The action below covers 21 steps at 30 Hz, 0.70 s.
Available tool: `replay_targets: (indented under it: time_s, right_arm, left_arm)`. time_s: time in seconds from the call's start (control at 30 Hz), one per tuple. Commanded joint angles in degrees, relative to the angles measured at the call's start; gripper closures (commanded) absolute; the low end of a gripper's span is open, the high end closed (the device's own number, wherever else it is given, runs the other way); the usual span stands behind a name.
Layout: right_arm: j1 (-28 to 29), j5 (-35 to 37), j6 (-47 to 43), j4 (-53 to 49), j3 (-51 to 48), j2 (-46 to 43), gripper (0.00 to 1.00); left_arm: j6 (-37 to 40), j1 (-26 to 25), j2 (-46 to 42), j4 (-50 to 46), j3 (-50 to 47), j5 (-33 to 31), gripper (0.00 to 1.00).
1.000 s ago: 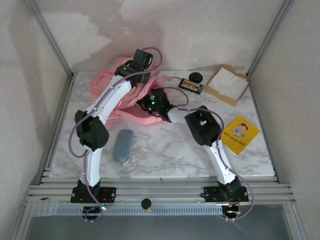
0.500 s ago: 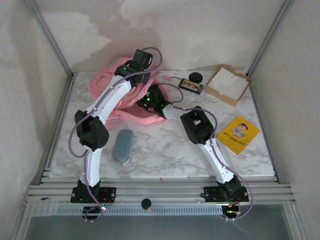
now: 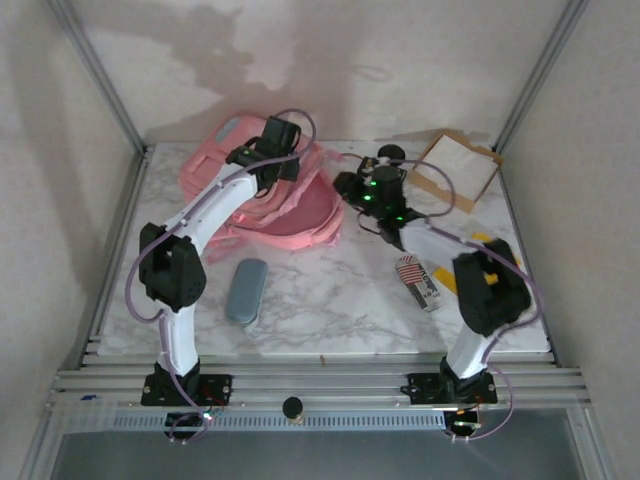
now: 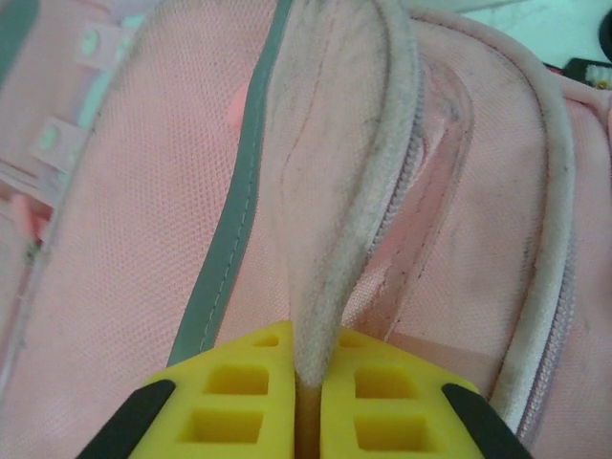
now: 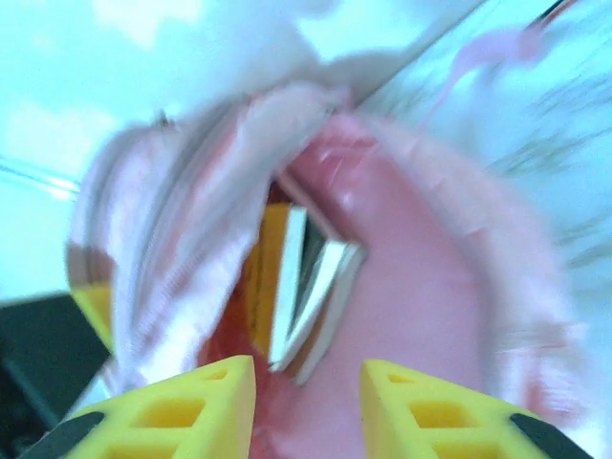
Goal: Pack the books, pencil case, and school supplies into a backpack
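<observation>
The pink backpack (image 3: 300, 212) lies at the back left of the table. My left gripper (image 3: 268, 165) is shut on a fold of its pink flap (image 4: 330, 220), pinched between the yellow fingers (image 4: 239, 397). My right gripper (image 3: 350, 185) hangs just right of the bag, open and holding nothing (image 5: 308, 402). It faces the bag's mouth, where books (image 5: 296, 287) stand on edge inside, blurred. A yellow book (image 3: 482, 240) lies partly under the right arm. The flag-striped supplies pack (image 3: 415, 280) lies beside that arm. The grey-blue pencil case (image 3: 246, 290) lies in front of the bag.
A cardboard tray (image 3: 455, 170) with a white inside sits at the back right, with a black round object (image 3: 390, 152) to its left. Metal frame posts and walls close in the sides and back. The marble table (image 3: 330, 310) is bare near the front middle.
My right gripper has pulled back out of the backpack to the right and opened. The right elbow swung right, uncovering the flag-striped pack. The left arm still holds the flap.
</observation>
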Motion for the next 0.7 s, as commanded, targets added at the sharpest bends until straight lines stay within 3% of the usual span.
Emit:
replay_targets:
  time_s: [0.0,0.13,0.27,0.37,0.5,0.67]
  right_arm:
    - [-3.0,6.1,-6.9,-7.8,-4.9,-8.3,0.63]
    - [-9.6,6.7,-10.2,-15.5,-8.9,-17.4,0.55]
    - [-19.2,5.6,-12.5,-24.5,-12.1,-25.4,0.50]
    - [-26.8,6.6,-13.8,-30.9,-14.0,-30.3,0.41]
    - [-39.0,3.0,-13.8,-34.9,-19.0,-35.7,0.30]
    - [-50.7,-3.6,-13.2,-36.0,-24.1,-34.8,0.19]
  left_arm:
    - [-7.6,-2.2,-5.3,10.6,-7.4,5.2,0.85]
    - [-11.6,-2.9,-7.0,16.2,-17.0,8.8,0.69]
    - [-14.4,-4.9,-10.4,21.3,-26.3,10.8,0.51]
    - [-17.0,-7.7,-13.1,24.3,-30.8,11.9,0.41]
    - [-20.7,-12.3,-15.3,28.7,-34.4,12.3,0.37]
    - [-24.5,-17.6,-14.3,33.2,-35.2,13.0,0.33]
